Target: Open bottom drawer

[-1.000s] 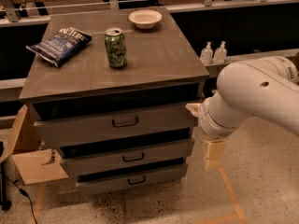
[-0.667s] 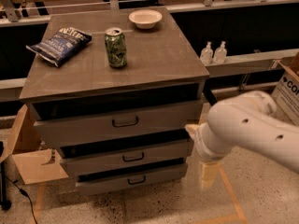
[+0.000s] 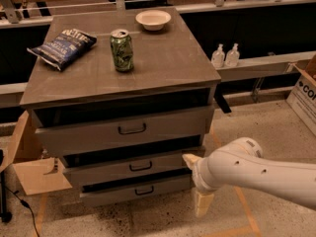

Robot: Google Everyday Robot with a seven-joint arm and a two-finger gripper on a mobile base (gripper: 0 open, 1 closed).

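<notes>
The grey cabinet has three drawers. The bottom drawer (image 3: 113,194) is the lowest, slim-fronted one with a small black bar handle (image 3: 144,190), and it sits pushed in. My gripper (image 3: 193,184) hangs low at the cabinet's front right corner, level with the middle drawer (image 3: 108,171) and the bottom drawer, just right of their fronts. Its two cream fingers (image 3: 189,160) stand apart, one up and one down, holding nothing. It is to the right of the bottom handle and does not touch it.
On the cabinet top (image 3: 168,58) stand a green can (image 3: 121,50), a chip bag (image 3: 63,46) and a white bowl (image 3: 153,19). The tall top drawer (image 3: 89,135) is above. Cardboard (image 3: 29,174) lies at the left, a box (image 3: 303,95) at the right, two small bottles (image 3: 224,56) on a ledge behind.
My arm has dropped and swung left, bringing the gripper from beside the top drawer down to the level of the two lower drawers. The drawers have not moved.
</notes>
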